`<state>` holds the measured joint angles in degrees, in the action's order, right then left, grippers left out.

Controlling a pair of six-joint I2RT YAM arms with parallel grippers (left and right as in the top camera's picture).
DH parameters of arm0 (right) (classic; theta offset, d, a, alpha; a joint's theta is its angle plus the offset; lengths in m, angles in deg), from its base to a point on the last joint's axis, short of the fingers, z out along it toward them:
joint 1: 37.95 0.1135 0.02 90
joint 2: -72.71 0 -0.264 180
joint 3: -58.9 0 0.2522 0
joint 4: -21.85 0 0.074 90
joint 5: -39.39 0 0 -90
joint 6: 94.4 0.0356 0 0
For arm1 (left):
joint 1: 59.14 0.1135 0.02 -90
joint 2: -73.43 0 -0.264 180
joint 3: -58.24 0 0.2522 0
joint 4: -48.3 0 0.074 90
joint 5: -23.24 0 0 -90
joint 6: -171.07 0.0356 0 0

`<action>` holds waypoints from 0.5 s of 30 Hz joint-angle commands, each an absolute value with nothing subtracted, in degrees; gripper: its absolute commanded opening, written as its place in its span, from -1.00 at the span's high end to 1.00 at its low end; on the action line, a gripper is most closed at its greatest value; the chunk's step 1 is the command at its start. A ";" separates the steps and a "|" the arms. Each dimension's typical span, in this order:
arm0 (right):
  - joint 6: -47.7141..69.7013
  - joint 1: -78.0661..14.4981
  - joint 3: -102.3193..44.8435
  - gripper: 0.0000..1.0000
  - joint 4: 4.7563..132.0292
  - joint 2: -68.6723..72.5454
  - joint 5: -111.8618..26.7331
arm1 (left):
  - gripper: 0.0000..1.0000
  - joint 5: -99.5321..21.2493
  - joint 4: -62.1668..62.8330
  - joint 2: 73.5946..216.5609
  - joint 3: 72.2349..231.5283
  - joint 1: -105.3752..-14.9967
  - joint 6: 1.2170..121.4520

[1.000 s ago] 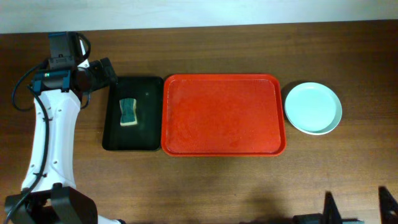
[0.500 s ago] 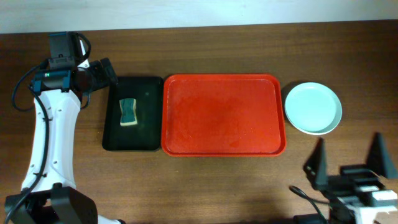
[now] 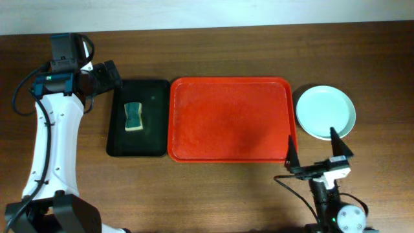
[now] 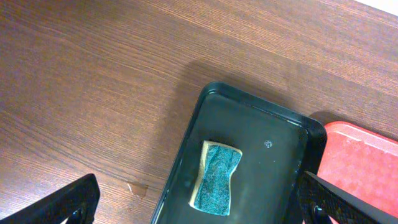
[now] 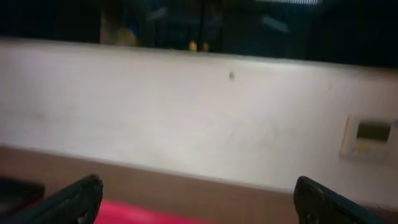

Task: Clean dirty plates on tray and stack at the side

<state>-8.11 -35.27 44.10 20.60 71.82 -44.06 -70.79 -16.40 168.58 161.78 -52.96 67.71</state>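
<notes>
overhead: red tray (image 3: 233, 120) sits mid-counter (image 3: 213, 194), long side running left to right. just beside its right rim, a pale green plate (image 3: 325, 112) lies flat on the wood, glossy; whether others sit under it cannot be told from above

black tray (image 3: 155, 139) lies along the red tray's left rim, touching or all but. a sponge (image 3: 133, 116), green face up with a yellow edge, lies near its middle

left arm (image 3: 55, 136): wrist off the far left corner of the black tray. left jaws wide apart, clamped on nothing. in the wrist view the two fingertips (image 4: 65, 202) frame the sponge and black tray from above, clear of both

right arm (image 3: 325, 194): at the near edge of the counter, in front of the plate. right jaws wide apart, nothing between them. from above one tip overlaps the red tray's near right corner, the other the plate's near rim; height over them cannot be told. its wrist view faces a pale wall, with a sliver of red at the bottom edge
</notes>
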 commanded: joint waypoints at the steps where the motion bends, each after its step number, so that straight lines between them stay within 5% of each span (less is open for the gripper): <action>1: -8.50 -34.96 44.82 -0.97 23.99 72.48 -43.62 | -0.99 -70.62 -16.33 168.87 161.72 -52.96 66.77; 15: -8.66 -34.96 44.82 -0.97 39.71 72.48 -44.80 | -0.99 -70.62 -16.33 168.87 161.72 -52.96 66.77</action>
<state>-8.31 -35.27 44.54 39.27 71.91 -44.13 -70.79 -16.42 168.58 161.78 -52.96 67.71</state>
